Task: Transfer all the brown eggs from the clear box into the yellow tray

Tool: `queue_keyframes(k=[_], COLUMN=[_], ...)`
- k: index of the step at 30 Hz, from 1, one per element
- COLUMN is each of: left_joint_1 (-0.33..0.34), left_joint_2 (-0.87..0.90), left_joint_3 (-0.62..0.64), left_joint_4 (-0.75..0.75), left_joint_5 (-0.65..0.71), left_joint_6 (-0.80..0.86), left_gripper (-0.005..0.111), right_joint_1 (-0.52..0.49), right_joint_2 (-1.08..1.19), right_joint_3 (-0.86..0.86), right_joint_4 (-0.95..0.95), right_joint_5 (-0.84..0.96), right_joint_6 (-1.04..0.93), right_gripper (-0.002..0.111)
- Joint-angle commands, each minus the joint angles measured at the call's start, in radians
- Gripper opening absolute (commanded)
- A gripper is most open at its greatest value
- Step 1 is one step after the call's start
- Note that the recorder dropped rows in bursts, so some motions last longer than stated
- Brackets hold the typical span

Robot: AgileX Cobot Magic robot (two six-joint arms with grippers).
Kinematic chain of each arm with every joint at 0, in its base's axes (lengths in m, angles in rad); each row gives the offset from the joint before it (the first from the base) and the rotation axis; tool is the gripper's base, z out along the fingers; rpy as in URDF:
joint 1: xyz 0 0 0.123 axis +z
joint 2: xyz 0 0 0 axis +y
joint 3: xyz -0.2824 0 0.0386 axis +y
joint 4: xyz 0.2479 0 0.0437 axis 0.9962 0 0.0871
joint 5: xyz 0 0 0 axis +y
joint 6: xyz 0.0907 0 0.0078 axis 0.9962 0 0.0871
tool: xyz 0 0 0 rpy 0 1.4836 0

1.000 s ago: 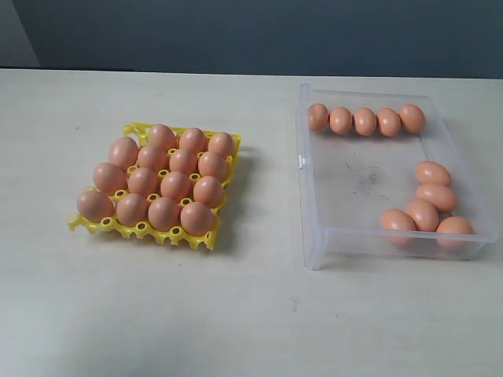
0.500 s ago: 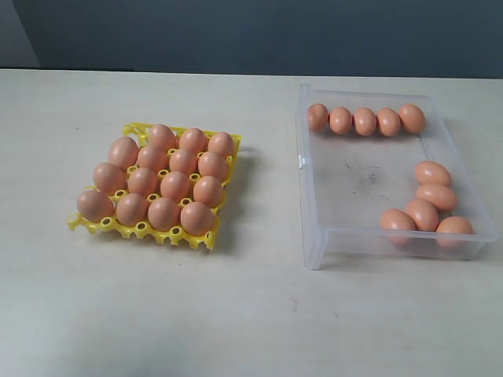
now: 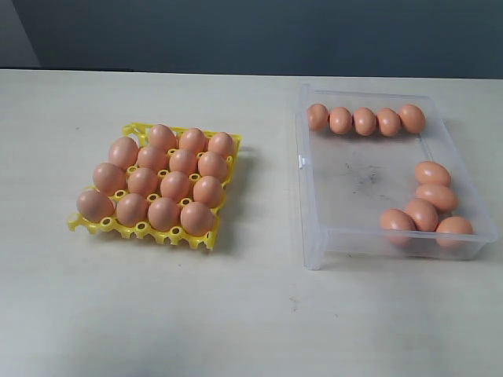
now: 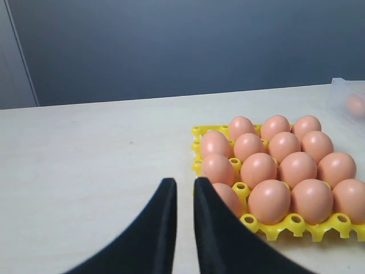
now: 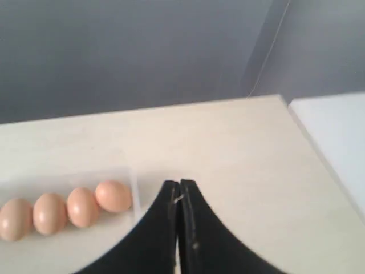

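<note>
No change over last second: we find every egg in same place, transfer paused.
- Left gripper (image 4: 183, 185): narrow gap, empty, apart from yellow tray (image 3: 145, 229) at left, fifteen seated.
- Right gripper (image 5: 179, 184): pressed closed, empty.
- Ten brown eggs (image 3: 398, 220) remain in clear box (image 3: 314, 236), right: five near-right, five along far wall.
- Arms outside exterior view; tray's far-left cup seems vacant.

a: what's the surface here?
b: a pale cream table (image 3: 236, 314), matte, with a few faint dark scuffs (image 3: 295, 302) near the front.
a: and behind it?
b: a dark blue-grey wall (image 3: 251, 35), with a lighter grey panel (image 3: 16, 31) at its far left. past the table's right edge, a whitish surface (image 5: 336, 131) shows.
</note>
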Motion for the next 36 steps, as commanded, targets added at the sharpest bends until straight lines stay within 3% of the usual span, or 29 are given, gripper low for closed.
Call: queue_keyframes(k=[1, 3, 7, 14, 21, 23, 28, 29, 36], left_joint_1=[-0.002, -0.002, -0.002, -0.002, -0.002, -0.002, -0.002, -0.002, -0.002], left_joint_2=[0.006, 0.006, 0.006, 0.006, 0.006, 0.006, 0.006, 0.006, 0.006], left_joint_3=[0.005, 0.005, 0.005, 0.005, 0.005, 0.005, 0.005, 0.005, 0.005], left_joint_4=[0.002, 0.002, 0.002, 0.002, 0.002, 0.002, 0.002, 0.002, 0.002], left_joint_5=[-0.006, -0.006, -0.006, -0.006, -0.006, -0.006, -0.006, -0.006, -0.006], left_joint_6=[-0.001, -0.001, -0.001, -0.001, -0.001, -0.001, -0.001, -0.001, -0.001], left_gripper=[0.012, 0.012, 0.012, 0.012, 0.012, 0.012, 0.012, 0.012, 0.012], right_joint_1=[-0.025, -0.025, -0.025, 0.042, 0.152, 0.183, 0.192, 0.192, 0.192], right_joint_2=[-0.007, 0.008, 0.063, 0.187, 0.244, 0.251, 0.314, 0.329, 0.361], right_joint_3=[0.165, 0.203, 0.219, 0.215, 0.183, 0.183, 0.183, 0.183, 0.183], right_joint_4=[0.29, 0.428, 0.532, 0.545, 0.542, 0.542, 0.508, 0.476, 0.158], right_joint_5=[-0.197, -0.225, -0.241, -0.22, -0.171, -0.178, -0.135, -0.114, -0.034], right_joint_6=[-0.175, -0.289, -0.395, -0.584, -0.59, -0.59, -0.573, -0.553, -0.352], right_gripper=[-0.001, -0.001, -0.001, -0.001, 0.0, 0.009, 0.047, 0.05, 0.046])
